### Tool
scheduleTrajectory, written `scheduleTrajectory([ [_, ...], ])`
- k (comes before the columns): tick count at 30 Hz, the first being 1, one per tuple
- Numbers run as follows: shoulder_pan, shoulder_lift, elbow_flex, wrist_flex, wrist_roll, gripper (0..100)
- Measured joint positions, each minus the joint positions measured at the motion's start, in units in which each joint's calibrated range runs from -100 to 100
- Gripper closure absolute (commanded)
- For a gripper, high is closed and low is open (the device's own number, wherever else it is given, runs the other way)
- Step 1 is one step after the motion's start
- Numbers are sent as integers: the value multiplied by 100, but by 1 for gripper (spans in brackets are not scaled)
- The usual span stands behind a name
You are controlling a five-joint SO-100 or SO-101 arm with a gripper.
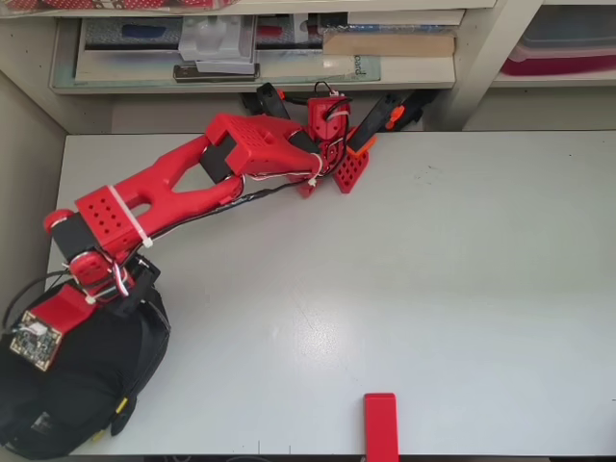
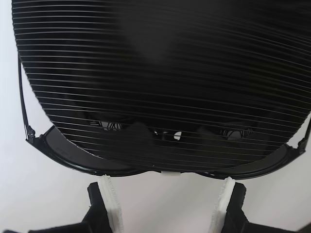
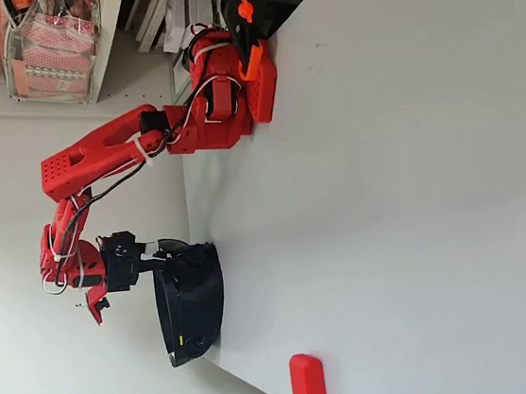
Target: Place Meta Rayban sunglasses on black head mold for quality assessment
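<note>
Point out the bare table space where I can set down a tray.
The table is bare across its middle and right in the overhead view, between the arm's base at the far edge and the red block at the near edge. The near-left corner is crowded: the head mold, the sunglasses, and the gripper.

Matt ribbing, glossy frame

The head mold [image 2: 160,73] looks like matt, finely ribbed black plastic; the sunglasses [image 2: 73,158] have a glossy frame; the claw [image 2: 167,201] has white fuzzy pads; the bench [image 1: 433,269] is smooth.
</note>
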Motion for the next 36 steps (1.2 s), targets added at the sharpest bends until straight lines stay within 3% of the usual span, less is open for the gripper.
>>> scheduleTrajectory([
  [26, 42, 529, -433, 296, 67, 7],
  [36, 433, -437, 469, 372, 189, 7],
])
